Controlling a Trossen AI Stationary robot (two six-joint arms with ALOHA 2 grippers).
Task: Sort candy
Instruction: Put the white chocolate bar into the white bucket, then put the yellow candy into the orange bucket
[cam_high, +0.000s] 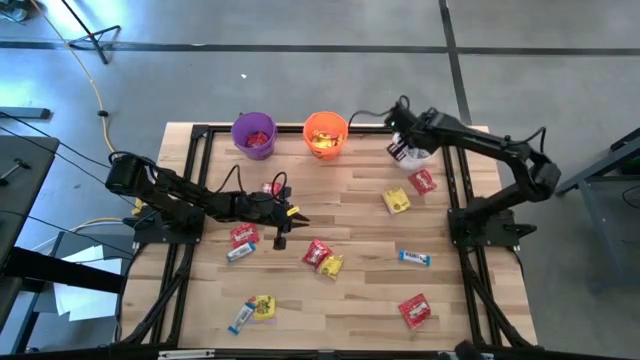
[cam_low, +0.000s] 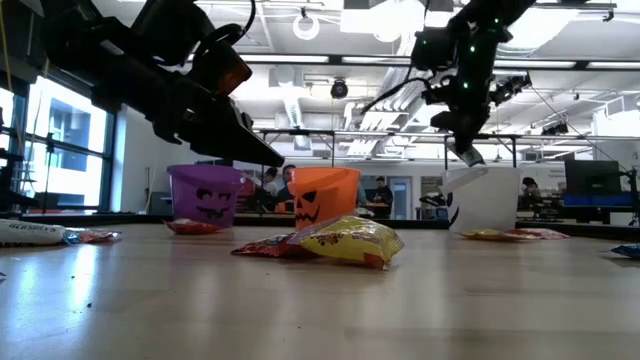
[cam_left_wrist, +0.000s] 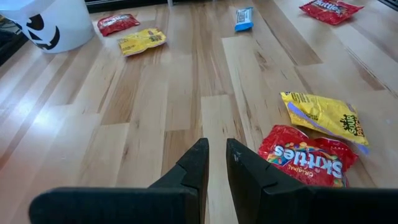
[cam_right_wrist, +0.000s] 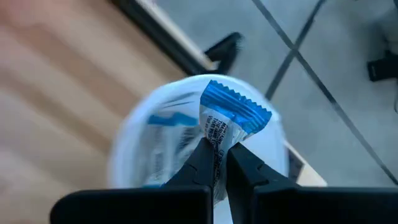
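The right gripper (cam_right_wrist: 216, 158) has its jaws closed on a slim blue-and-white bar (cam_right_wrist: 229, 121), pinched at one crimped end and held directly above the white bucket (cam_right_wrist: 134, 152) at the far right of the surface (cam_high: 360, 300). Another blue-and-white wrapper can be seen inside that bucket. The left gripper (cam_left_wrist: 216, 163) hangs over the middle left of the surface with its jaws nearly together and nothing between them; just to its right a red packet (cam_left_wrist: 308, 158) lies partly under a yellow packet (cam_left_wrist: 323, 115).

Further candy is scattered across the surface: a red and a yellow packet near the white bucket, a blue bar at the right, a red packet at the near right, and a yellow packet with a blue bar at the near left. The purple bucket (cam_high: 254, 134) and orange bucket (cam_high: 325, 134) stand at the far edge, both with candy inside.

The packets are judged light, soft and crinkly, with slick foil that may slide; a crimped end or a raised edge is probably the best place to take hold, since they lie flat.

"Skittles Original" can be read on the red packet. Jack-o'-lantern faces are printed on the buckets. The small print on the held bar cannot be read.
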